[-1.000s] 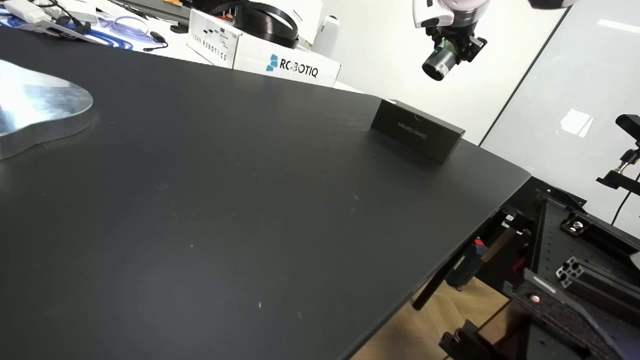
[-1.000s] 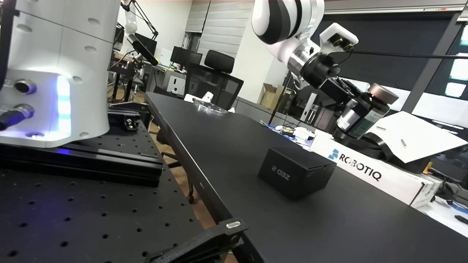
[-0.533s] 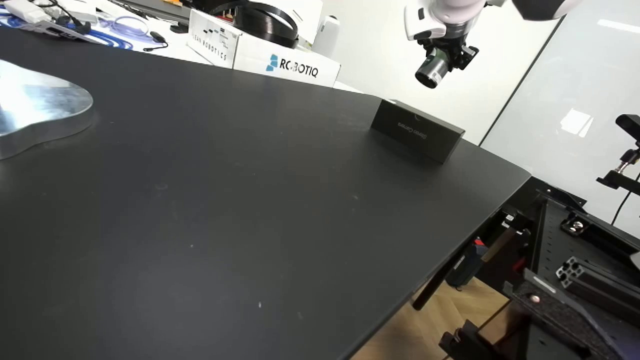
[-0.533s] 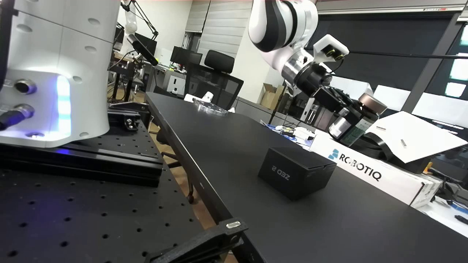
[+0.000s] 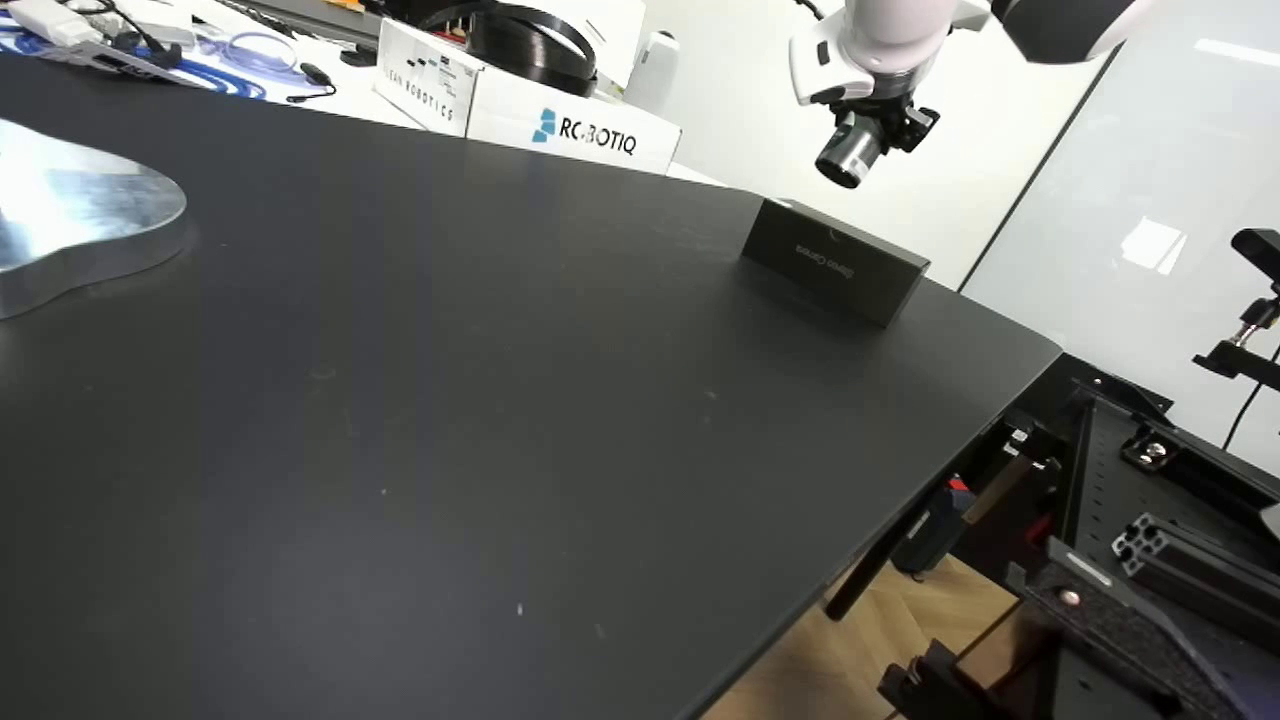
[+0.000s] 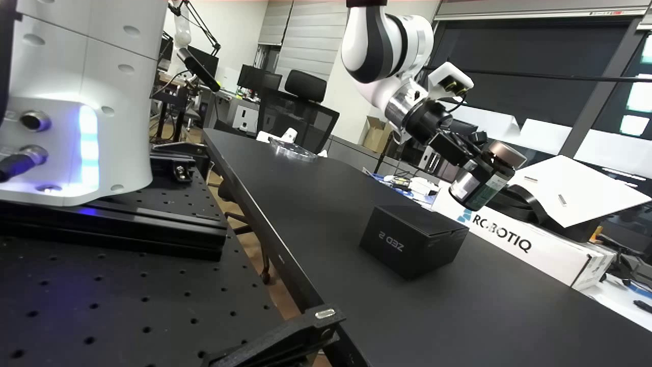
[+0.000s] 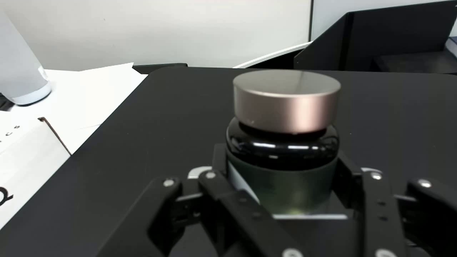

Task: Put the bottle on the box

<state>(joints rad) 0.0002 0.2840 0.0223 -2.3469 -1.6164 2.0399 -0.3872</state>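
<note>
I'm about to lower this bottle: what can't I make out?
Any text on the bottle: too small in both exterior views.
The black box: not identifiable in the wrist view; bottle and gripper may hide it.
Lower parts of the gripper: cut off by the wrist view's bottom edge.
Arm: cut off by the top edge in both exterior views.

The white wall (image 5: 760, 110) is bright and evenly lit; the black desk (image 5: 500, 400) is dark, with a pale sheen across its near part. Glare whitens the shiny slab (image 5: 90, 200), and a streak and a squarish patch of light show on the glossy panel (image 5: 1140, 170). In an exterior view, a glowing strip (image 6: 88, 148) throws blue onto the black rail (image 6: 127, 229). In the wrist view, the bottle (image 7: 284, 144) carries short white glints, its lid (image 7: 285, 110) a pinkish highlight, and the near parts of the hand (image 7: 284, 167) are blurred.
</note>
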